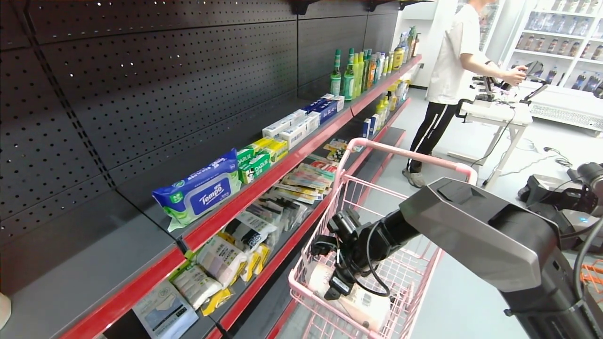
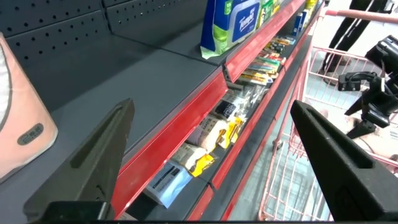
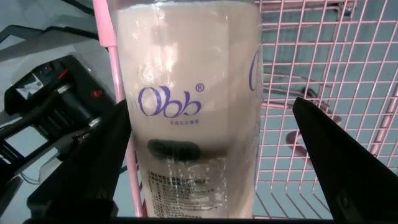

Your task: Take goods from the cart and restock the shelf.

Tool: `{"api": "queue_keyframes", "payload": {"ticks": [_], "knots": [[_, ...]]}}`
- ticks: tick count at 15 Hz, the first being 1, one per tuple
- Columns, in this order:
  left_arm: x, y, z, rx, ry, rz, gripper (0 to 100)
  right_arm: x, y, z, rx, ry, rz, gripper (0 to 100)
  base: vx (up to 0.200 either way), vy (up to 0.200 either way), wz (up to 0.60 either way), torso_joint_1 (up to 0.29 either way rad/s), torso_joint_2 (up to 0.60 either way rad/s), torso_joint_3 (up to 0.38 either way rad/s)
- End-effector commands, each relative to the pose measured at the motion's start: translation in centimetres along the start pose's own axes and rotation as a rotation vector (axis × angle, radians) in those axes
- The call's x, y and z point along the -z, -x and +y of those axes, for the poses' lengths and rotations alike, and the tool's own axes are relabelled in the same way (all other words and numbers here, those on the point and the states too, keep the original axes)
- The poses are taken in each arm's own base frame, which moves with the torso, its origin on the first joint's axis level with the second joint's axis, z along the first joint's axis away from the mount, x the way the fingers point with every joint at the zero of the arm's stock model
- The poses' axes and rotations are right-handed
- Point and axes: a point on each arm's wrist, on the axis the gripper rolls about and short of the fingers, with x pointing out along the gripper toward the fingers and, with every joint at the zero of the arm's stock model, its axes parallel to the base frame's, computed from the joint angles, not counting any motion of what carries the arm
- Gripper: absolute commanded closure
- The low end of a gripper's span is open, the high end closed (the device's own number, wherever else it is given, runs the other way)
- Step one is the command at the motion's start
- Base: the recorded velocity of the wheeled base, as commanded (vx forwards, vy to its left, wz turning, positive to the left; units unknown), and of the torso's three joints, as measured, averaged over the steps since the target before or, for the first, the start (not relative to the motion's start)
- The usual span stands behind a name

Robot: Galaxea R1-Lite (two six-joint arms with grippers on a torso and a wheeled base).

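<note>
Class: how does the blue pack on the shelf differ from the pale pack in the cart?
The blue pack rests on the shelf; the pale pack lies in the cart. The blue pack is blue-green, the pale pack beige. The open right gripper hovers at the pale pack, not the blue pack. Both are plastic-wrapped.

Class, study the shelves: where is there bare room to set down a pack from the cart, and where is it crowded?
Free: the grey top shelf between the pink pack and the blue wipes pack. Crowded: beyond the wipes, boxes and bottles in a row; the lower shelf is packed with packets.
</note>
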Motion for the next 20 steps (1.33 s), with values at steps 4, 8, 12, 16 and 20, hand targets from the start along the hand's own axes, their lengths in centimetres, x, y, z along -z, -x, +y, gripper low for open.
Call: {"api": "queue_keyframes", "payload": {"ticks": [4, 8, 12, 16, 20], "knots": [[-0.02, 0.00, 0.00, 0.000, 0.000, -0.001, 0, -0.06, -0.14, -0.04, 0.008, 0.042, 0.004, 0, 0.000, 0.000, 0.00, 0.000, 0.00, 0.000], [-0.02, 0.01, 0.00, 0.000, 0.000, -0.002, 0, -0.31, -0.28, 0.05, 0.009, 0.062, 0.000, 0, 0.000, 0.000, 0.00, 0.000, 0.00, 0.000], [-0.02, 0.00, 0.00, 0.000, 0.001, -0.001, 0, -0.41, -0.26, -0.14, 0.012, 0.071, -0.006, 0, 0.000, 0.000, 0.00, -0.103, 0.24, 0.127], [-0.02, 0.01, 0.00, 0.000, 0.000, -0.002, 0, -0.75, -0.40, -0.32, 0.019, 0.073, -0.016, 0, 0.000, 0.000, 0.00, -0.055, 0.15, 0.081], [-0.02, 0.01, 0.00, 0.000, 0.000, -0.002, 0, -0.94, -0.40, -0.32, 0.046, 0.104, -0.008, 0, 0.000, 0.000, 0.00, 0.000, 0.00, 0.000]]}}
